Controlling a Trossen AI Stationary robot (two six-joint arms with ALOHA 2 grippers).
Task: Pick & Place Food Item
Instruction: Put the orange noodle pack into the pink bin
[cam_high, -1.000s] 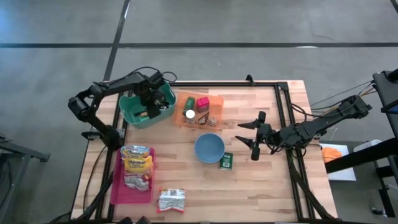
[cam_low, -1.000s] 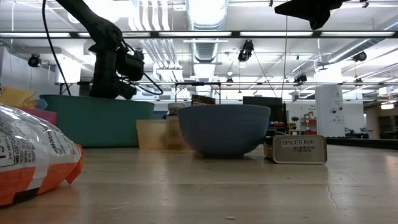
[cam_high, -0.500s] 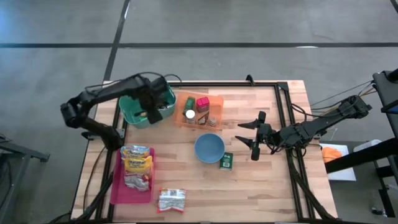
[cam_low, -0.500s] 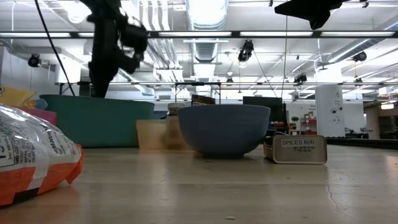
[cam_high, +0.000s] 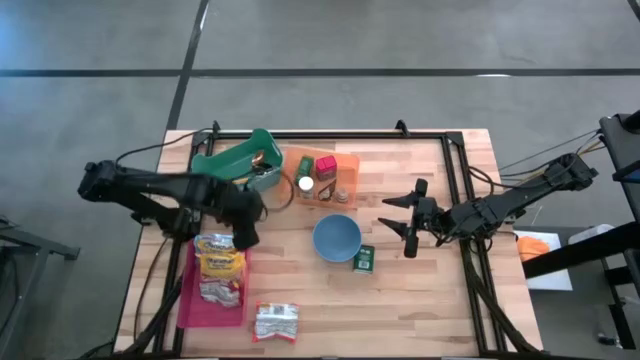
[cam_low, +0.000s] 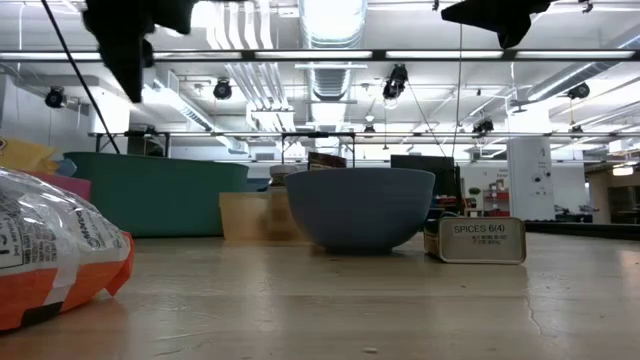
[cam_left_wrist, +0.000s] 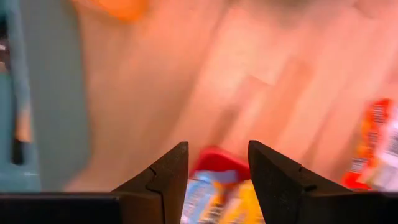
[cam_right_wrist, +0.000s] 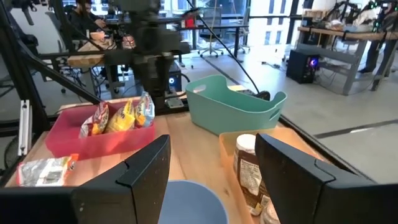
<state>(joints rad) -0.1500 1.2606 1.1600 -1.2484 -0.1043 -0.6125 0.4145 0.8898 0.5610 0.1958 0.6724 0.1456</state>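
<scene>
Because the bench (cam_high: 420, 300) is crowded on your left side, read it from the big containers down: the teal bin (cam_high: 232, 171) sits at the far left corner, the orange tray (cam_high: 345, 160) of jars just beside it, and the pink tray (cam_high: 186, 300) runs along the left edge with its long axis pointing from the bin toward the near edge. The food item you most likely want is the loose snack packet lying near the front edge, right of that pink tray. Your left tool (cam_high: 243, 222) hangs above the bench between the teal bin and the far end of the pink tray, so the loose packet lies beyond it toward the near edge; its wrist view shows the two fingers apart with nothing between them and a packet directly ahead. Your right tool (cam_high: 408, 222) waits well apart, past the blue bowl (cam_high: 336, 238) and the small spice tin (cam_high: 364, 259), its fingers spread and empty too. The left arm is clearly the nearer one, and you should line its fingers across the loose packet's short width. Other packets lie in the pink tray.
</scene>
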